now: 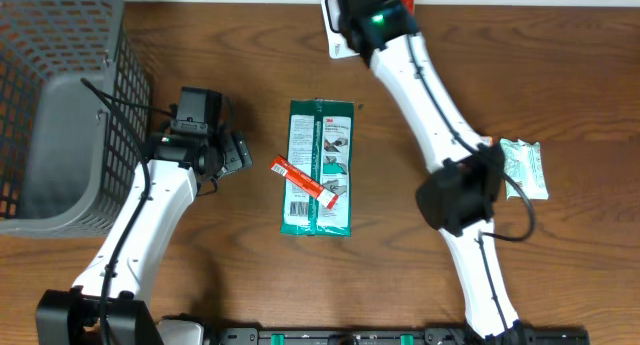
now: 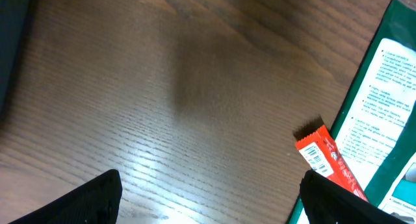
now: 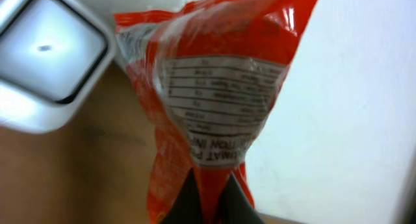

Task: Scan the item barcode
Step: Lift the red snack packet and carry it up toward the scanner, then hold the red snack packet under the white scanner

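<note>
At the far left stands a grey basket (image 1: 60,105). Just right of it the left hand (image 1: 235,153) hovers open and empty, near a small red bar (image 1: 300,180) lying across a green packet (image 1: 320,135). At the far edge the right hand (image 3: 208,195) is clamped on a red pouch (image 3: 214,81) beside the white scanner (image 3: 49,55). This looks like the scanning step; next, the pouch's barcode likely needs turning toward the scanner.

The left gripper (image 1: 232,153) is hovering left of the green packet (image 1: 320,168), jaws gaping; the right gripper (image 3: 207,197) is reaching beyond it, jaws clamped, seemingly pinching a red wrapper (image 3: 208,87).
</note>
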Tool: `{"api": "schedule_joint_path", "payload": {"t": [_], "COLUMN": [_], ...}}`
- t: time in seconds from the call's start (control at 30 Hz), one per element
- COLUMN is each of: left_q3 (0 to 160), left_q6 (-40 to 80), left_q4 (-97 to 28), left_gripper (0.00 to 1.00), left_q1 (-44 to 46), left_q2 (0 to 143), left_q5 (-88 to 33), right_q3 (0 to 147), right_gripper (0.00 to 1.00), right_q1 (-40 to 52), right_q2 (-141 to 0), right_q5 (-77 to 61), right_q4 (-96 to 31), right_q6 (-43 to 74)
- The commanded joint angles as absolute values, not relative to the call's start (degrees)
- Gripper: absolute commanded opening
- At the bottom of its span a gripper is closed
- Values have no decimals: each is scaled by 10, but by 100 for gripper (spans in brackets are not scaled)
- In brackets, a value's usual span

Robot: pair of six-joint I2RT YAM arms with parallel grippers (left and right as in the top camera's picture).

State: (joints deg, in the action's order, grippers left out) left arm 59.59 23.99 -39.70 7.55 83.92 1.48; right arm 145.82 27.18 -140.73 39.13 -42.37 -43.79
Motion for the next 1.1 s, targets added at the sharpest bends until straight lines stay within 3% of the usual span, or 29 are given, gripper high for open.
{"api": "schedule_joint_path", "payload": {"t": [0.0, 0.13, 0.3, 1.07], "left_q3": [602, 602, 602, 602], "left_q6": [243, 243, 243, 243], "left_q4": [-398, -398, -398, -398], "left_gripper": [88, 88, 88, 88], "left_q1": [74, 74, 74, 74], "left_q2": [842, 842, 842, 842], "left_q5": [20, 20, 20, 20], "right_q3": [1470, 1470, 1470, 1469], "right_gripper": [1, 1, 1, 1], "right_q1": [288, 295, 310, 324], "right_q2": [-1456, -1501, -1539, -1559], "right_q5": [510, 534, 533, 600], "right_q4": [-335, -243, -213, -228], "right_q6": [-586, -667, -740, -793]}}
